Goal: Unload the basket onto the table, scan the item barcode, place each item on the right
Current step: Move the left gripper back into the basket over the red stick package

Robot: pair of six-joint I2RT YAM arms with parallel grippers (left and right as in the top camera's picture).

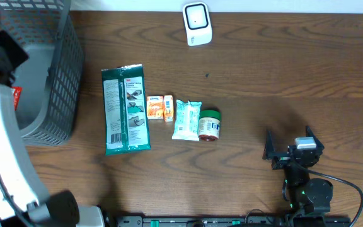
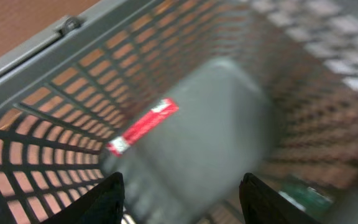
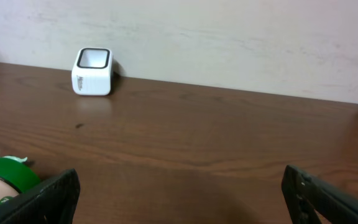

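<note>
Basket: a grey mesh basket (image 1: 62,75) stands at the bench's far left corner, with the white left arm (image 1: 5,145) reaching over it.
Red packet: a small red packet (image 2: 143,126) with a white end lies on the basket's grey floor, close against one mesh wall. The wrist view is too blurred to read its print.
Left fingers: the left fingers (image 2: 107,199) hang inside the basket above the packet. They stand apart, with nothing between them, and do not touch the packet.
Scanner: a white barcode scanner (image 1: 196,24) stands near the far edge of the bench (image 1: 282,75), about midway along it and well apart from everything else.
Row of goods: these lie side by side left of the bench's middle. From the basket side they are:
- a long green wipes pack (image 1: 126,108)
- a small orange tissue pack (image 1: 160,108)
- a pale blue-and-white packet (image 1: 186,120)
- a green-lidded jar (image 1: 209,124) on its side, touching the pale packet
Right fingers: the right fingers (image 3: 42,193) are spread wide and hold nothing. They sit low by the bench's near edge on the right side, pointed toward the far edge. The jar shows just past the left one.
</note>
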